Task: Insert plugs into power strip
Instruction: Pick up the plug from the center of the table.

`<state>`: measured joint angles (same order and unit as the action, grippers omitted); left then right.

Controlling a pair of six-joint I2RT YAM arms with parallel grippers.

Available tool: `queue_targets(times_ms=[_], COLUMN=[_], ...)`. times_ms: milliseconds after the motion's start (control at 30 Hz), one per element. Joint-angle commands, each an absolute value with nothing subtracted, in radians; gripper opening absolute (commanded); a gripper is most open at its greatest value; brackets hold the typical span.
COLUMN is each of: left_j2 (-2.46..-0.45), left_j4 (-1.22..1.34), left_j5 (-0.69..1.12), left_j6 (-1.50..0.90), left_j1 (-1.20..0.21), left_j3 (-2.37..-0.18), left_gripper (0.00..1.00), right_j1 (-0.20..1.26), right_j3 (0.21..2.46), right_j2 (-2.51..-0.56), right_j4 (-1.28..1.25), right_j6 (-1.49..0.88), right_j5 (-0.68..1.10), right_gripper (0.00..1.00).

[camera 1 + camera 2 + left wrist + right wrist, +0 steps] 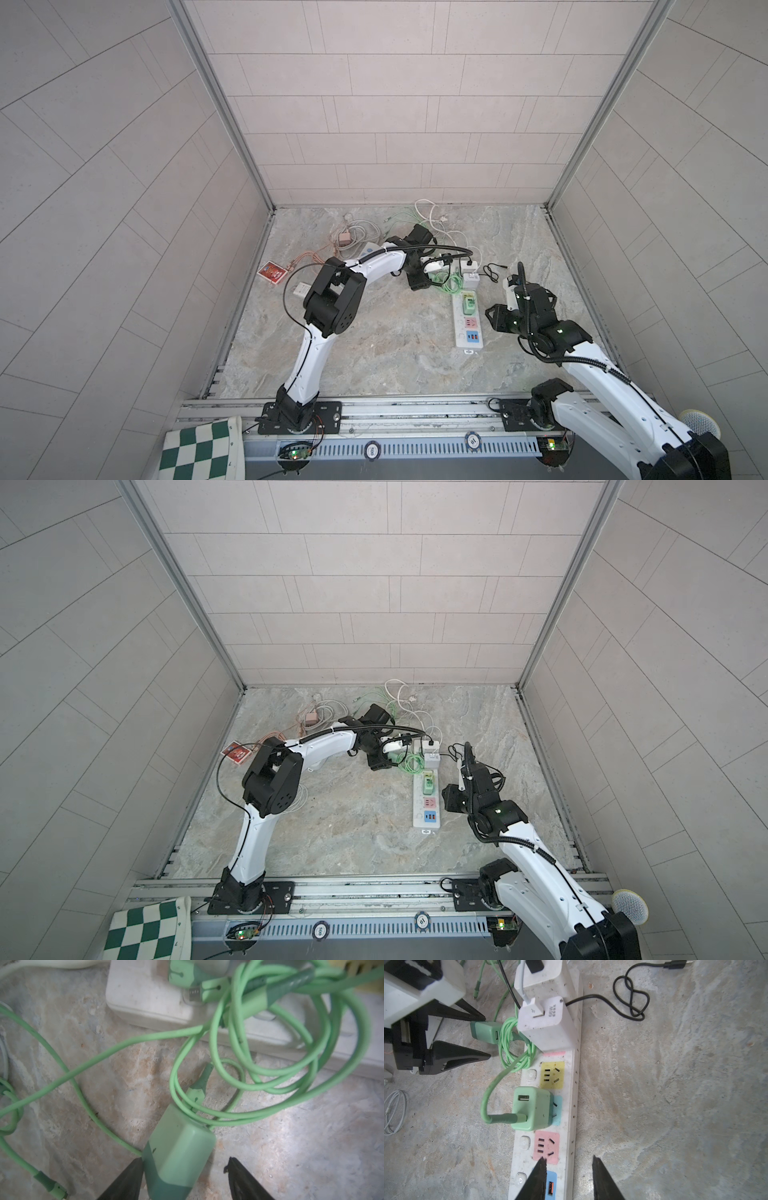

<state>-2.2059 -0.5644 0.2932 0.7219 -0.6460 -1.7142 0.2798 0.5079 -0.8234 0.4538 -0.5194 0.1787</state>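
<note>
Left wrist view, boxy mint green plug [180,1153], smooth plastic, darker end, on veined stone surface [104,1068], ten o'clock of white power strip [458,332] in a top view, left pincer [185,1160] wide astride it, right pincer [569,1157] narrowly apart, empty.

Yellow socket [552,1075], pink socket [546,1148] uncovered; green cable coil [510,1051] crowds power strip [571,1093] edge beside white plug [548,1022].

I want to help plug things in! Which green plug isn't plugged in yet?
The mint green boxy plug lying on the stone-look table inside the open left claw. The other mint green plug stands plugged into the long white power strip.
</note>
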Motion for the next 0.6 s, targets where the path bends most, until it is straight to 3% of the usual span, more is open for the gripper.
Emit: queue_targets(times_ms=[0,267,567], left_j2=[-2.233,-2.268,-2.315], left_j4=[-0.562,-0.579,-0.747], left_j5=[0.332,0.351,0.372], left_j6=[0.717,0.721,0.723], left_j1=[-0.641,-0.642,-0.631], left_j3=[-1.737,-1.768,-1.907], left_gripper=[0.7,0.59,0.33], right_j1=[0.272,0.269,0.266], right_j3=[0.496,0.497,0.516], right_j2=[-0.813,-0.8,-0.775], right_j4=[0.468,0.481,0.509], right_j6=[-0.508,-0.506,-0.504], right_j5=[0.179,0.181,0.209], right_gripper=[0.37,0.36,0.36])
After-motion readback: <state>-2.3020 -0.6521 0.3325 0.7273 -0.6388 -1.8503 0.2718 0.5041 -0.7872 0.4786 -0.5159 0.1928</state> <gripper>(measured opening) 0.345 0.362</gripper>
